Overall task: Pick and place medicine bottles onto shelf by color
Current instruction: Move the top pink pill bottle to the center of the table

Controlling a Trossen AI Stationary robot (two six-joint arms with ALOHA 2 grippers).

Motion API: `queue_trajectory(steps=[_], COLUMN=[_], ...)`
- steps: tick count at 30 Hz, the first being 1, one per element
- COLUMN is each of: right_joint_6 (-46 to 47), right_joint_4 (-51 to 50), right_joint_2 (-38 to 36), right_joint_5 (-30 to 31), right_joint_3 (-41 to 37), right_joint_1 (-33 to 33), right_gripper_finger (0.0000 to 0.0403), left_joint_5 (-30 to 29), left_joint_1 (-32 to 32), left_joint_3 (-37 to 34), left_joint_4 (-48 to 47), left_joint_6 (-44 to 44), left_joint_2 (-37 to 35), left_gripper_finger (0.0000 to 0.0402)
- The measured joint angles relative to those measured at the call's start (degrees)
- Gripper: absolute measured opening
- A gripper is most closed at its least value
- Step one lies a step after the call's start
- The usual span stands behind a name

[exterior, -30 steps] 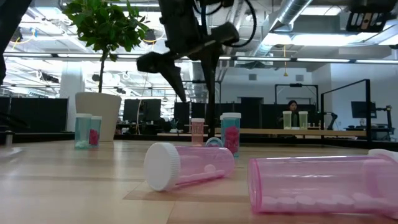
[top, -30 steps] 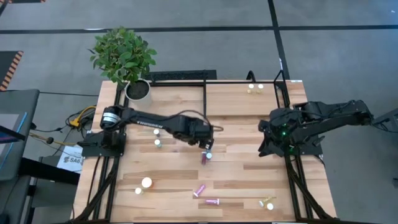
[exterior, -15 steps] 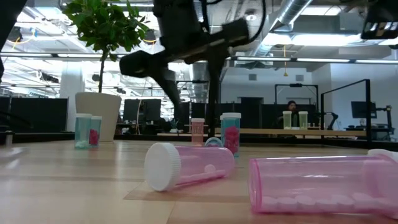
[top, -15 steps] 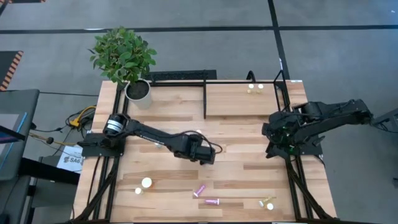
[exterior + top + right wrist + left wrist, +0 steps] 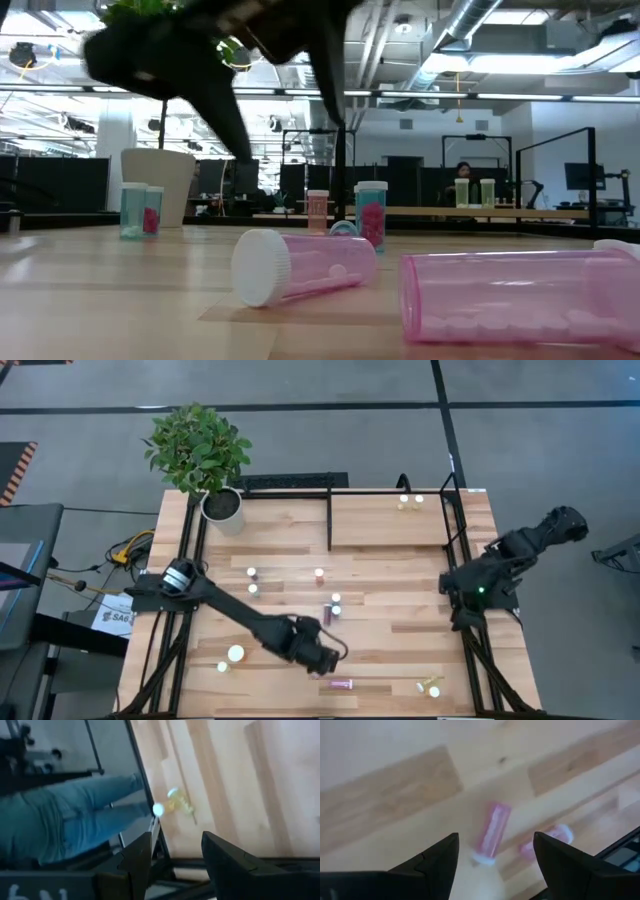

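- Plank tabletop fills the high view, with grey floor around it and an office behind it in the low view.
- Left claw reaches to the near middle of the tabletop; its fingers stand apart with nothing between them.
- Between those fingers, in the left wrist view, a pink bottle lies on its side on the wood, apart from both fingers; a second pink bottle lies just beside it.
- In the high view that second bottle lies just beside the left claw, toward the near edge.
- Further out, three small bottles stand around the tabletop's middle, and two more stand to their left.
- A yellow bottle lies at the near right corner; a white-capped bottle is at the near left.
- Two pale bottles stand on the shelf at the far side, right of its black divider.
- A potted plant stands at the far left corner.
- Right claw moves at the right edge, fingers parted and empty.
- A person's jeans show beyond the tabletop in the right wrist view.
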Motion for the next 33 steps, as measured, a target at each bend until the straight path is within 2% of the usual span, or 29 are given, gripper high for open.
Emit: queue_trajectory(steps=[5, 12, 15, 23, 29, 33], right_joint_6=[-5.44, -4.59, -4.72, -4.84, -5.83, -6.82], right_joint_4=[3.28, 6.61, 7.24, 8.40, 8.91, 9.03], right_joint_2=[1.61, 5.64, 6.87, 7.30, 7.24, 7.22], right_joint_5=[1.49, 1.43, 1.40, 1.97, 3.63, 4.39], right_joint_3=[0.00, -0.01, -0.04, -0.04, -0.04, -0.04], right_joint_1=[6.53, 12.26, 13.22, 15.16, 15.88, 15.88], right_gripper_finger=[0.0195, 0.0195, 0.0195, 0.0195, 0.0195, 0.0195], left_joint_5=[-1.61, -5.61, -5.85, -1.94, -2.79, -0.57], left_joint_1=[-2.88, -3.96, -3.91, -3.98, -4.20, -4.18], left_joint_3=[0.04, 0.02, 0.00, 0.72, 3.43, 5.66], left_joint_4=[2.91, 4.69, 4.73, 5.91, 3.61, 0.02], left_joint_6=[2.50, 9.47, 10.53, 8.89, 8.96, 9.82], left_joint_2=[0.60, 1.09, 1.11, 3.61, 6.33, 9.33], left_gripper_finger=[0.0242, 0.0242, 0.0242, 0.0242, 0.0242, 0.0242])
